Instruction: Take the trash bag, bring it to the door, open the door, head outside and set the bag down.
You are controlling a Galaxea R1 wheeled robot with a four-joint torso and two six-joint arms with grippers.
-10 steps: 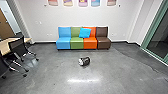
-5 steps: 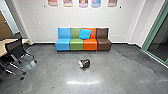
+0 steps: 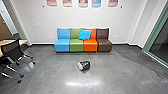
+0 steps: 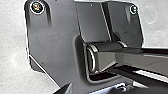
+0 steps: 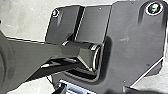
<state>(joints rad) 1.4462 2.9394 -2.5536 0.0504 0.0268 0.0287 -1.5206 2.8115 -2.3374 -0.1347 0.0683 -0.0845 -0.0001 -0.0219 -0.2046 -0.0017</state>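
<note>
"What have I got in front of me?"

"Open floor [image 3: 120, 72], then a row of four seats [image 3: 76, 47] against the wall [image 3: 120, 22]. On my left, a desk [image 3: 23, 42] with a black chair [image 3: 11, 50]; I'd give those casters room."

"And the bag?"

"The trash bag [image 3: 85, 65] is on the floor, dark with a pale patch, well short of the seats and almost dead ahead. I judge this the approach: I should drive slowly and squarely, stop before the base can nudge it, then bend down."

"Grip?"

"I can't tell how open the left end effector [image 4: 83, 90] or right end effector [image 5: 95, 90] is. Neither has the bag. I'd check both before reaching, then take gathered plastic, not a thin fold that might tear."
</note>
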